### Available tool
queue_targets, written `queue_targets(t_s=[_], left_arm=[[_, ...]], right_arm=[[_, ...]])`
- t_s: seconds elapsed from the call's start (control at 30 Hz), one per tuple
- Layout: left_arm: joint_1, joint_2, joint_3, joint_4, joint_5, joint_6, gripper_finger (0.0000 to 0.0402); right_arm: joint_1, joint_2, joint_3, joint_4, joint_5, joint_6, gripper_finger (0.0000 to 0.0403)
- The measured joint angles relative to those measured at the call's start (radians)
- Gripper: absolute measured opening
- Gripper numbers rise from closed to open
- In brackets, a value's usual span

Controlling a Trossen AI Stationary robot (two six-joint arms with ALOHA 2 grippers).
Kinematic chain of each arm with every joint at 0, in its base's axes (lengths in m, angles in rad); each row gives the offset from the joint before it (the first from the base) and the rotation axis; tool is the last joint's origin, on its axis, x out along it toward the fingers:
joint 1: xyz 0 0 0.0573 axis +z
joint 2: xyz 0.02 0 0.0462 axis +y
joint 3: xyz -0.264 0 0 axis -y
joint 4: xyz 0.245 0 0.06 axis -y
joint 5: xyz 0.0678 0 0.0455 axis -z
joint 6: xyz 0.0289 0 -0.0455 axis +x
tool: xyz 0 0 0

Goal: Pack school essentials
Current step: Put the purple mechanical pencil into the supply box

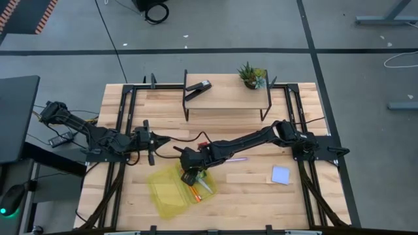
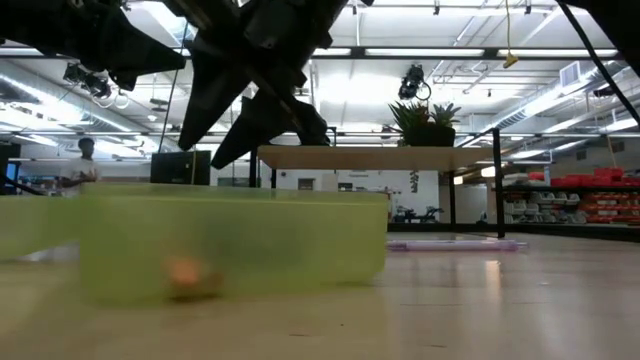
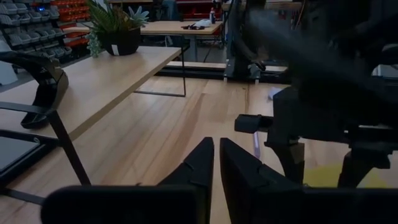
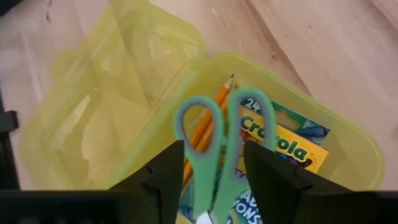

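An open yellow-green box (image 1: 177, 186) stands near the table's front, its lid (image 4: 106, 112) folded out to its left. Inside lie an orange pencil (image 4: 205, 127) and a crayon pack (image 4: 283, 143). My right gripper (image 1: 191, 175) hangs over the box, open above green-handled scissors (image 4: 221, 124). A purple pen (image 1: 236, 158) and a pale blue notepad (image 1: 281, 175) lie flat on the table to the right. My left gripper (image 1: 151, 141) waits shut, above the table left of the box, holding nothing. My right gripper holds its two fingers (image 4: 165, 177) apart above the scissors. The fingers slant down from the table's right and far side. The scissors lie in the box on the pencil and crayon pack.
A raised wooden shelf (image 1: 225, 98) crosses the far side, with a black stapler (image 1: 198, 88) and a potted plant (image 1: 251, 76) on it. Black frame rails (image 1: 124, 130) run along both table sides. Bare wood lies between the box and the notepad.
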Motion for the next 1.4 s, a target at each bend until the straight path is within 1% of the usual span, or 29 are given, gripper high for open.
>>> queue_targets(t_s=[0.13,0.3,0.43,0.6,0.73,0.83,1.03,1.27,1.4], left_arm=[[0.0,0.0,0.0,-0.001,0.0,0.0,0.0042],[0.0,0.0,0.0,-0.006,0.0,0.0,0.004],[0.0,0.0,0.0,-0.009,0.0,0.0,0.0035],[0.0,0.0,0.0,-0.011,0.0,-0.001,0.004],[0.0,0.0,0.0,-0.011,0.0,-0.001,0.0044],[0.0,0.0,0.0,-0.011,0.0,-0.001,0.0045],[0.0,0.0,0.0,-0.012,0.0,-0.001,0.0039],[0.0,0.0,0.0,-0.021,0.0,-0.002,0.0047],[0.0,0.0,0.0,-0.027,0.0,-0.002,0.0046]], right_arm=[[-0.008,0.0,0.023,-0.024,-0.045,0.003,0.0193],[-0.009,-0.008,0.054,-0.057,-0.049,0.0,0.0197],[-0.009,-0.008,0.094,-0.148,-0.042,-0.016,0.0196],[-0.009,-0.011,0.1,-0.246,-0.018,-0.046,0.0196],[-0.008,-0.017,0.102,-0.38,0.04,-0.062,0.0196],[-0.009,-0.019,0.101,-0.47,0.06,-0.062,0.0196],[-0.008,-0.024,0.101,-0.573,0.06,-0.096,0.0195],[-0.009,-0.024,0.101,-0.669,0.045,-0.107,0.0195],[-0.012,-0.024,0.101,-0.776,0.04,-0.141,0.0195]])
